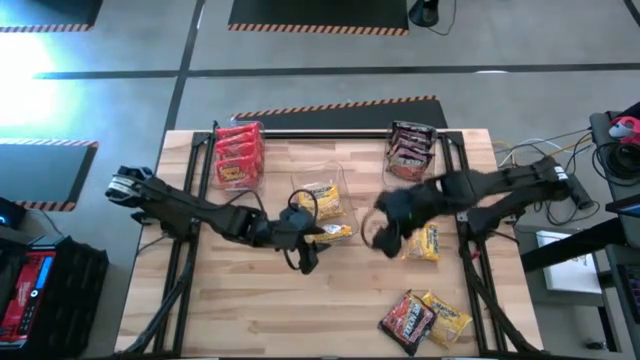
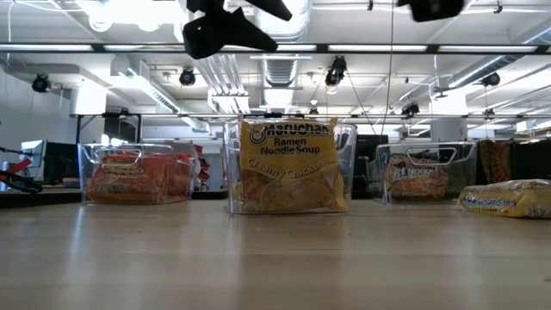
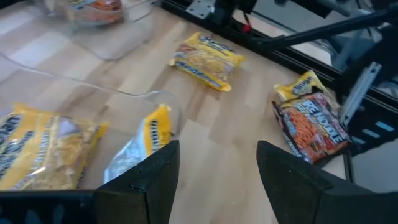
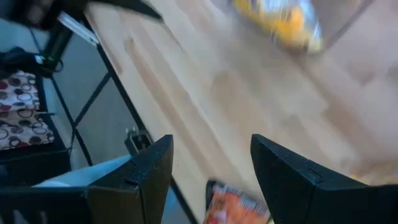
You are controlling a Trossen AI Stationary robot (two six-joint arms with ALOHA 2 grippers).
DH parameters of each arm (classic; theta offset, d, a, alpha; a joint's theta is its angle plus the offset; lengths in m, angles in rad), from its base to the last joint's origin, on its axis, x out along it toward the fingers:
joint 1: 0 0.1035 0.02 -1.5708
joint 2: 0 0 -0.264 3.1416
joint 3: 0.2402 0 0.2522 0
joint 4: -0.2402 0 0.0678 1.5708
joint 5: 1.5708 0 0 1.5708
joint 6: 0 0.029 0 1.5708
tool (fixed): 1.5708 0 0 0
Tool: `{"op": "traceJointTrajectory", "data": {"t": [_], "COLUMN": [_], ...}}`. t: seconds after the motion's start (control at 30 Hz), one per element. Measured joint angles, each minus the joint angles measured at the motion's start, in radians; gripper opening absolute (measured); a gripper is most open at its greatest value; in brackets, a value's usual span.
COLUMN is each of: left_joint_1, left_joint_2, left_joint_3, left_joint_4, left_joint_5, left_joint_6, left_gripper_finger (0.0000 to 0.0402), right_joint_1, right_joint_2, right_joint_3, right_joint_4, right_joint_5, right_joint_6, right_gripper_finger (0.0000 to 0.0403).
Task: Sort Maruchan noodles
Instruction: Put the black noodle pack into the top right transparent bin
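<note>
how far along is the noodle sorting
Partly done. Red packets fill the left bin, dark packets the right one, and a yellow packet stands in the middle bin. Both pincers are open and empty: left by a yellow packet at that bin, right mid-table. Left to sort: a yellow packet, plus a dark and yellow pair near the front edge.

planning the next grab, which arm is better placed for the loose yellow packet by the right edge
Right. The right gripper hangs open just beside that yellow packet, while the left gripper, also open, sits by the middle bin.
</note>
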Motion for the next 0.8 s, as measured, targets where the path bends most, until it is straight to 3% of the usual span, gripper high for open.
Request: {"op": "traceJointTrajectory", "data": {"t": [0.3,0.73,0.8], "left_joint_1": [-0.058,-0.100,-0.108], "left_joint_2": [0.102,0.315,0.342], "left_joint_3": [0.010,0.012,0.035], "left_joint_4": [0.195,0.652,0.657], "left_joint_5": [0.011,0.030,0.031], "left_joint_6": [0.018,-0.149,-0.168], "left_gripper_finger": [0.0196,0.0190,0.0187], "right_joint_1": [0.248,0.517,0.561], "right_joint_2": [0.000,0.000,0.000], "right_joint_3": [-0.079,-0.166,-0.189], "right_joint_4": [-0.012,-0.008,-0.007], "right_joint_5": [0.041,0.040,0.040], "right_joint_6": [0.289,0.446,0.488], "right_gripper_finger": [0.0203,0.0203,0.0203]}}
